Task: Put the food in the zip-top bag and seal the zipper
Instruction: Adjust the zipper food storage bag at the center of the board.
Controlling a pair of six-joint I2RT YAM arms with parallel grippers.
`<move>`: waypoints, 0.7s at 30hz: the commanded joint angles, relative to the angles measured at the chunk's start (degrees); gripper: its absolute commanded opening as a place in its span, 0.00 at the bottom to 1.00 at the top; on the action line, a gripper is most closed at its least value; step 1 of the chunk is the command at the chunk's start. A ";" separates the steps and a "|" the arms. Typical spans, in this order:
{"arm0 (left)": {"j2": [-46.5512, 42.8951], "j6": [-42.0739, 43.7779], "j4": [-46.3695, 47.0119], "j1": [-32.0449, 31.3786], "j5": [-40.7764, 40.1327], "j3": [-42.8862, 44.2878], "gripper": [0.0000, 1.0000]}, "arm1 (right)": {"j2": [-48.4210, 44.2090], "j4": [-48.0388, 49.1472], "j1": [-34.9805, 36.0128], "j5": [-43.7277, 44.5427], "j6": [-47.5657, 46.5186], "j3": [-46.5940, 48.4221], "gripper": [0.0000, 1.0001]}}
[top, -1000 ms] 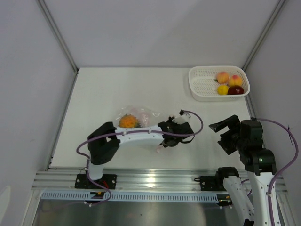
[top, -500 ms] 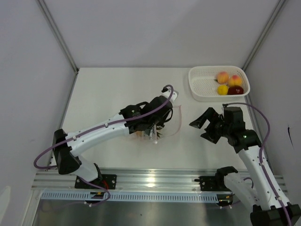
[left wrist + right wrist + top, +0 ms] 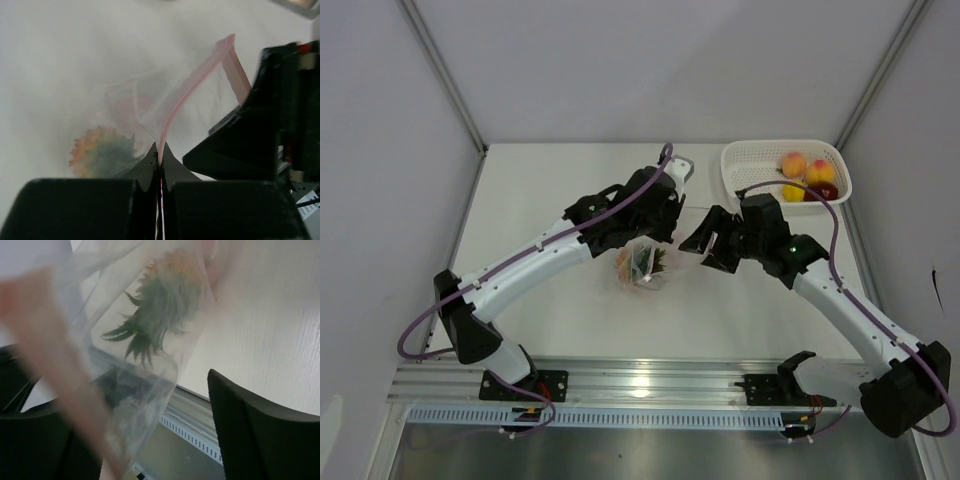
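Note:
My left gripper [image 3: 658,238] is shut on the pink-red zipper [image 3: 192,85] at one end of the zip-top bag [image 3: 646,265] and holds it up over the table's middle. The bag hangs below with the orange pineapple [image 3: 626,262] inside. In the left wrist view, the left gripper [image 3: 161,151] pinches the strip and the pineapple [image 3: 102,151] shows through the plastic. My right gripper [image 3: 697,243] is open beside the bag's mouth. In the right wrist view, the right gripper [image 3: 140,440] has the bag's edge [image 3: 125,405] between its fingers [image 3: 250,430]; the pineapple's crown [image 3: 155,310] is beyond.
A white mesh basket [image 3: 750,180] at the back right holds two peaches [image 3: 793,163], a yellow fruit [image 3: 793,190] and a dark red apple [image 3: 821,191]. Grey walls close in on three sides. A metal rail [image 3: 650,385] runs along the near edge.
My left arm has lifted the bag off the table. My right arm has swung left, up to the bag's mouth.

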 commanded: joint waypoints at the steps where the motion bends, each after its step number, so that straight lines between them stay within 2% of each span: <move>1: 1.03 -1.34 -0.32 1.35 3.87 5.00 0.01 | 3.20 3.98 0.54 0.96 -0.50 2.42 0.72; 2: 0.86 -1.42 -0.32 1.70 4.31 5.19 0.01 | 4.25 2.85 0.28 0.87 -1.12 3.21 0.55; 4: 0.34 -1.86 -0.41 3.45 5.19 5.36 0.01 | 7.51 0.39 -0.95 1.30 -2.88 7.49 0.30; 5: -0.36 -2.04 -0.41 5.37 5.63 5.19 0.00 | 8.56 -2.85 -1.22 3.39 -5.15 9.52 0.14; 7: -0.98 -2.48 -0.67 7.84 8.34 5.53 0.00 | 11.11 -7.07 -2.53 5.08 -7.71 16.44 0.00; 11: -5.71 -2.57 -1.73 11.98 10.38 4.67 0.01 | 14.63 -13.84 -3.15 6.40 -13.86 29.18 0.00; 14: -12.64 -2.74 0.37 12.42 11.52 0.55 0.00 | 14.11 -15.27 -2.45 5.97 -14.66 33.18 0.00; 17: -16.18 -3.45 5.38 12.86 11.18 -5.70 0.01 | 13.32 -12.73 -2.62 5.88 -14.31 28.74 0.00; 18: -15.15 -3.79 5.91 13.47 11.78 -8.76 0.00 | 13.75 -11.94 -2.97 5.18 -14.22 27.14 0.00; 21: -9.62 -3.80 3.90 14.80 14.96 -9.14 0.00 | 17.35 -10.61 -4.29 2.97 -14.92 23.00 0.00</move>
